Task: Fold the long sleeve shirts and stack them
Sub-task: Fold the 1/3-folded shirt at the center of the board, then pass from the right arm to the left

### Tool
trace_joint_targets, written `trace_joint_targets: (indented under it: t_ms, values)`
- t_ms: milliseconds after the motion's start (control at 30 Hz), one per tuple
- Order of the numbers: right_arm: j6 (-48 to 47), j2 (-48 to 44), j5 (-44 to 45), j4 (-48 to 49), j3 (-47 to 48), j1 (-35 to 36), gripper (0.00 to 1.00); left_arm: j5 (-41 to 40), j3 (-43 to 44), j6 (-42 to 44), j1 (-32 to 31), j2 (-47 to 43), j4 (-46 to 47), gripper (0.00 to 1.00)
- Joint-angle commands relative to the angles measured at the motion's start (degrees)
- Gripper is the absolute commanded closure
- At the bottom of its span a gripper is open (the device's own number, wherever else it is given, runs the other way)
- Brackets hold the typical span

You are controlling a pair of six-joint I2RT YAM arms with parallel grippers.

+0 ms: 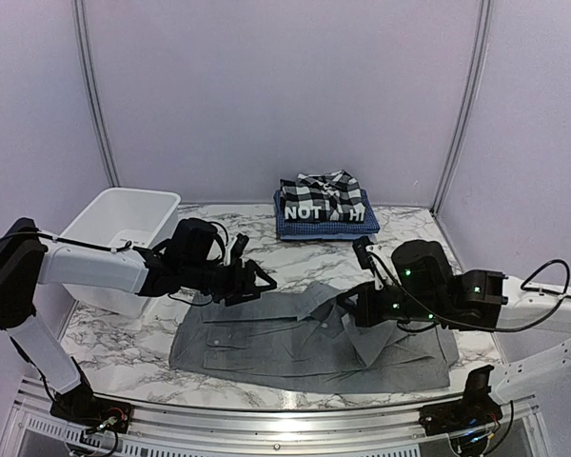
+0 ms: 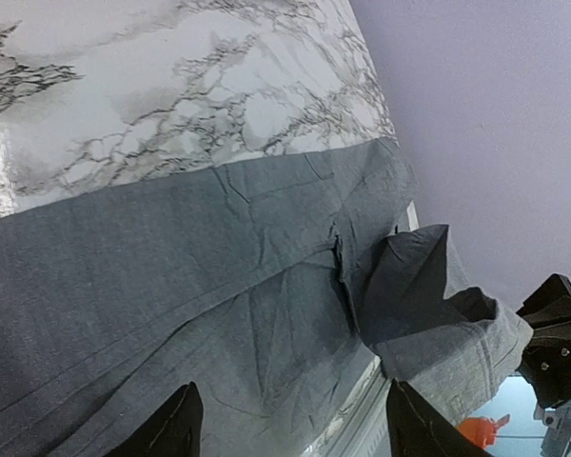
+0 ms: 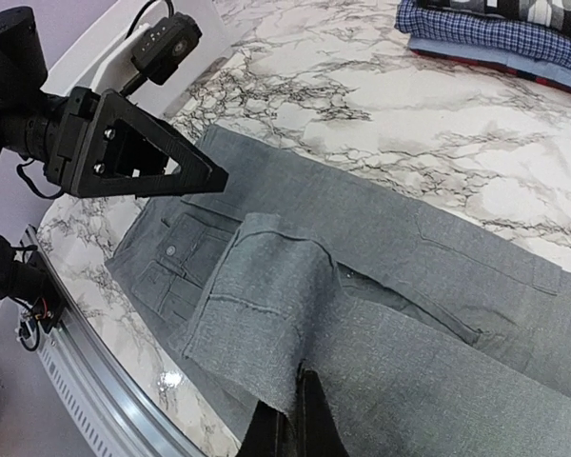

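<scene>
A plain grey collared shirt (image 1: 305, 338) lies spread across the middle of the marble table, pocket side up. My left gripper (image 1: 259, 282) hovers over the shirt's far left edge, open, with nothing between its fingers (image 2: 171, 430); below them lies grey cloth (image 2: 171, 276). Over the shirt's middle my right gripper (image 1: 348, 305) is shut, pinching a lifted, doubled-over flap of the grey shirt (image 3: 266, 314) at its fingertips (image 3: 309, 419). A stack of folded shirts (image 1: 324, 205) sits at the back: black-and-white plaid and white-lettered black on blue checked.
A white plastic tub (image 1: 124, 228) stands at the left, just behind the left arm. Bare marble table (image 1: 257, 233) separates the grey shirt from the stack (image 3: 495, 29). A metal rail (image 1: 266, 419) runs along the near edge. Purple walls enclose the back and sides.
</scene>
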Motion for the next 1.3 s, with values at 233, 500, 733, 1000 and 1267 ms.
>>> trace_joint_targets:
  t_ms: [233, 500, 733, 1000, 1267]
  values:
    - [3.12, 2.51, 0.78, 18.71, -4.18, 0.6, 1.0, 7.25, -0.67, -3.34, -1.89, 1.53, 14.2, 0.31]
    - [4.01, 1.59, -8.97, 26.0, -7.24, -2.57, 1.0, 10.69, -1.35, -2.94, -4.0, 3.51, 24.55, 0.29]
    - [5.74, -0.64, -11.38, 27.54, -9.76, -5.42, 1.0, 11.87, -1.81, -4.04, -5.2, 2.89, 27.51, 0.36]
    - [6.25, 0.37, -11.76, 28.71, -10.44, -5.52, 1.0, 11.61, -2.25, -6.81, -6.16, 2.55, 29.04, 0.77]
    - [4.6, -1.37, -7.8, 21.93, -9.12, -5.63, 0.66, 14.43, -2.55, -4.73, -6.21, -2.23, 23.58, 1.0]
